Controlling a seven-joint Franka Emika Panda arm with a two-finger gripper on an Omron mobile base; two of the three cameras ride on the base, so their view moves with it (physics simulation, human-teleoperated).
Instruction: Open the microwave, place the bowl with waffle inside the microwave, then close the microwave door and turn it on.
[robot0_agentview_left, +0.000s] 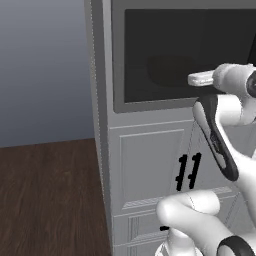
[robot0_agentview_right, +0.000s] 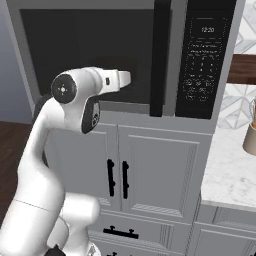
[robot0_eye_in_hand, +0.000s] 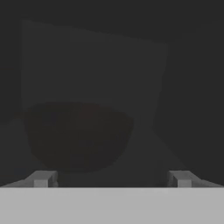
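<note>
Hand view: the bowl sits dimly behind dark glass at about 8 o'clock of centre. The gripper faces it, fingertips spread wide, holding nothing. Right base view: the arm reaches to the shut door of the microwave; the handle and keypad lie toward 3 o'clock, cabinets at 6.

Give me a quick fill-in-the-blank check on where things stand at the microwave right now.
1. The microwave door with the dark glass is ____.
2. The bowl shows dimly ____ the glass.
3. The gripper has its fingertips spread wide, so it is ____.
4. The keypad panel sits to the ____ of the long black handle in the right base view.

Missing words: shut; behind; open; right
</note>
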